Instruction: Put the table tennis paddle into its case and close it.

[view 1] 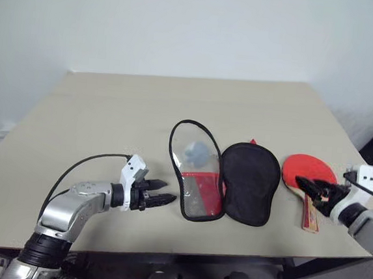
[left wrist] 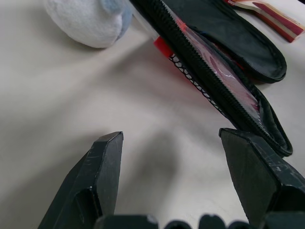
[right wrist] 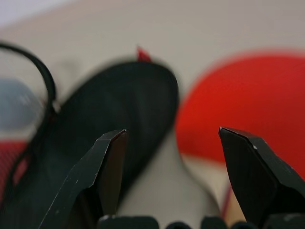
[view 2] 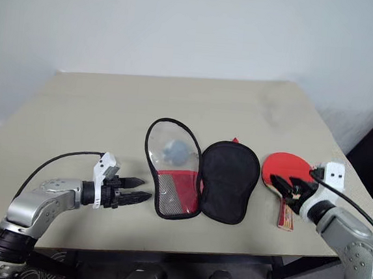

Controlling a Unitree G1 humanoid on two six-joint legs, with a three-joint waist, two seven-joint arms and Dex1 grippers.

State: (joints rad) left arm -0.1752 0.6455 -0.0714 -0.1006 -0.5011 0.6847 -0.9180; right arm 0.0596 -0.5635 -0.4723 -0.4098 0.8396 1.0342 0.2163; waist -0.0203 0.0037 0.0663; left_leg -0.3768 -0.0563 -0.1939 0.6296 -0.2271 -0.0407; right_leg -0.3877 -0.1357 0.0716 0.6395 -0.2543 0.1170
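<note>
Hovering low over near tabletop [view 1: 111,100] edge, left pincer [view 1: 160,194] is seen with fingers spread wide, empty, aimed at case [view 1: 222,175]. Right pincer [view 1: 313,188] is held with fingers apart, nothing gripped, above table tennis paddle [view 1: 308,171] near its handle. Case is laid unzipped at tabletop centre, clear panel half beside black lining half. Bluish-grey fluffy lump [view 1: 197,153] is seen at clear panel's far part. Paddle is laid just right of case.
</note>
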